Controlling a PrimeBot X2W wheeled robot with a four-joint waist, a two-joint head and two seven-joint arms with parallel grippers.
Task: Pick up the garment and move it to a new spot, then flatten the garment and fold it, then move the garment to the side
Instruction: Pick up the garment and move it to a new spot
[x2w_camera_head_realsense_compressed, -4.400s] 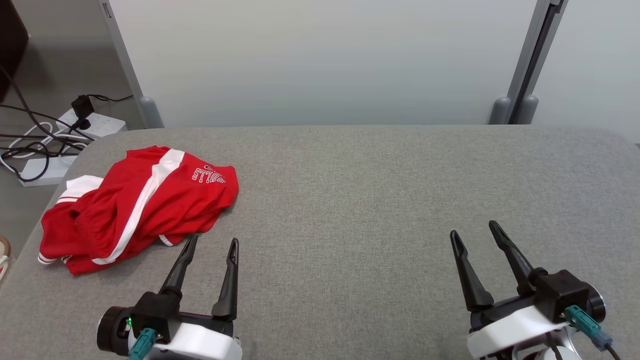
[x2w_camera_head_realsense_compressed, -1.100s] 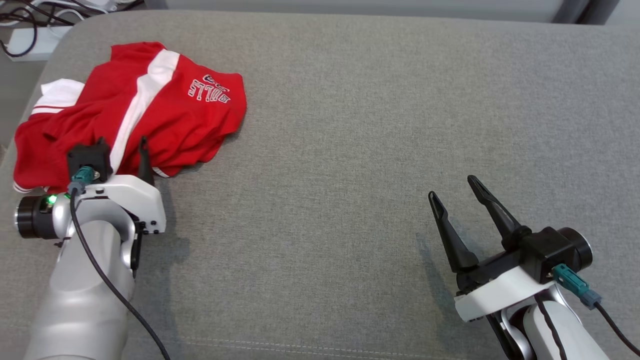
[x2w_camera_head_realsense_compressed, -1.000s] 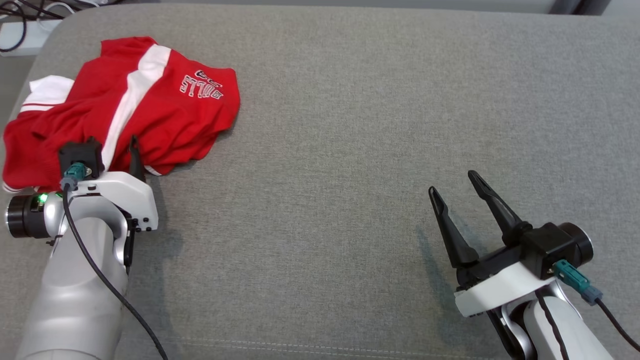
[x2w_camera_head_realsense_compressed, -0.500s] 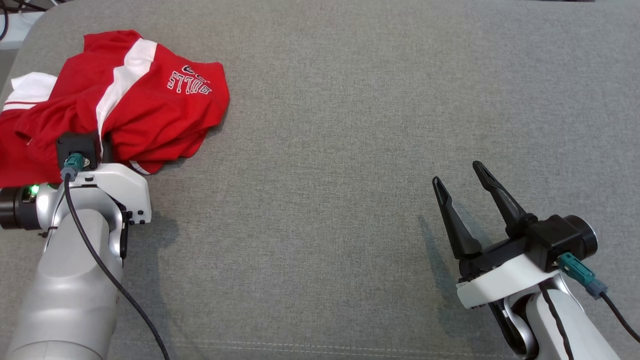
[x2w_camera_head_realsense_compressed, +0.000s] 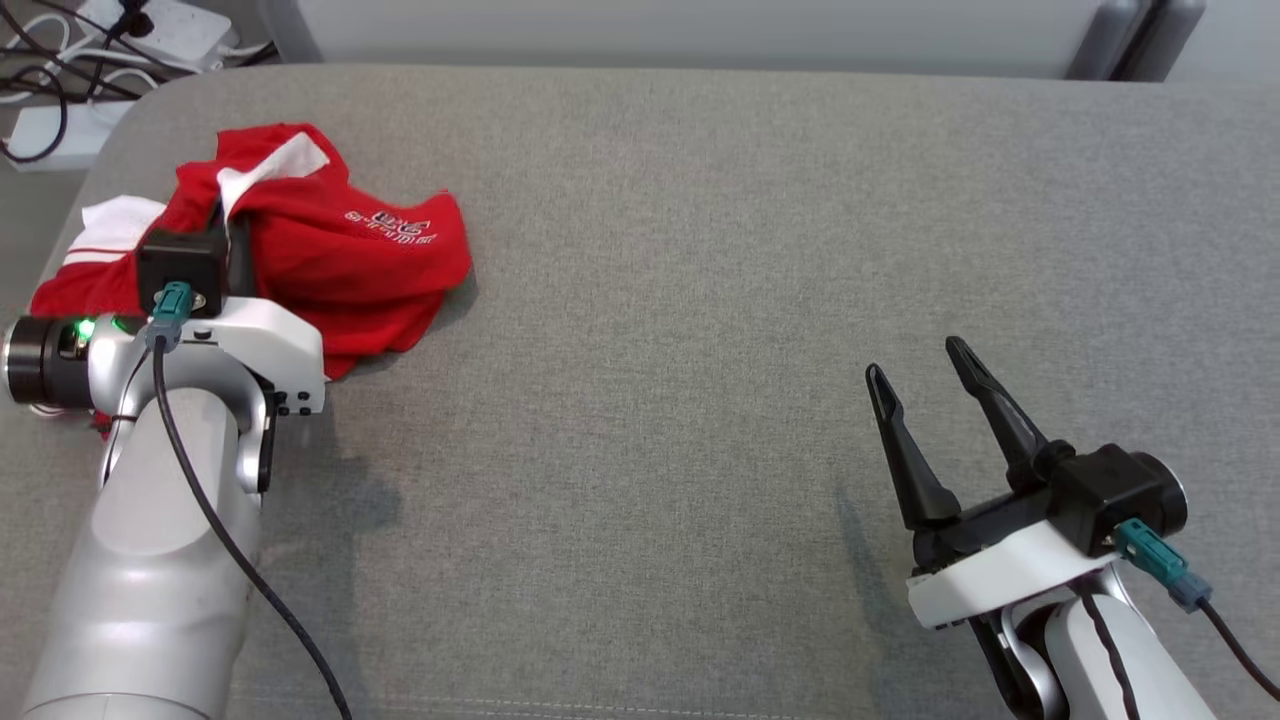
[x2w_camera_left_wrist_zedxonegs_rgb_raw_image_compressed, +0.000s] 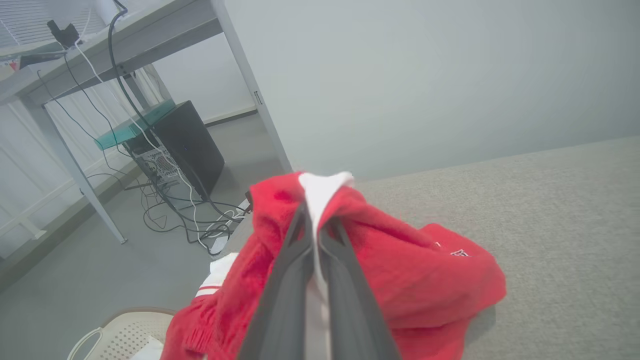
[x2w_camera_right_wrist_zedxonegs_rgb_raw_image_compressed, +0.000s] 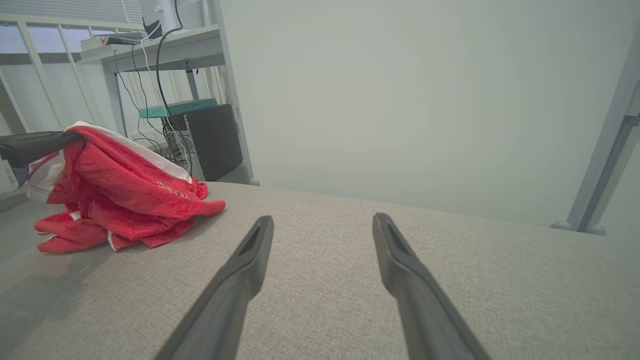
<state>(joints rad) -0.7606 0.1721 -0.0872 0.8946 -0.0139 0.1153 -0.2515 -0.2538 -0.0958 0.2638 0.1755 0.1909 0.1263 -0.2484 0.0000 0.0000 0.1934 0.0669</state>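
We are gripping the garment's (x2w_camera_head_realsense_compressed: 330, 260) raised fold in our left fingers (x2w_camera_left_wrist_zedxonegs_rgb_raw_image_compressed: 287, 280) at the surface's (x2w_camera_head_realsense_compressed: 700, 300) left end, our open right fingers (x2w_camera_right_wrist_zedxonegs_rgb_raw_image_compressed: 235, 290) hovering well apart to its right.

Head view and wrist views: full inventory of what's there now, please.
garment: one, red with white stripe, far left of the table, a fold pinched and raised
table: one, grey fabric top, before the robot
power strips: two, white, floor past the table's far-left corner
cables: several, black and white, floor by the tower
computer tower: one, black, floor under a grey desk
left gripper: one, dark fingers, shut on the garment
right gripper: one, dark fingers, open, over the table's near right
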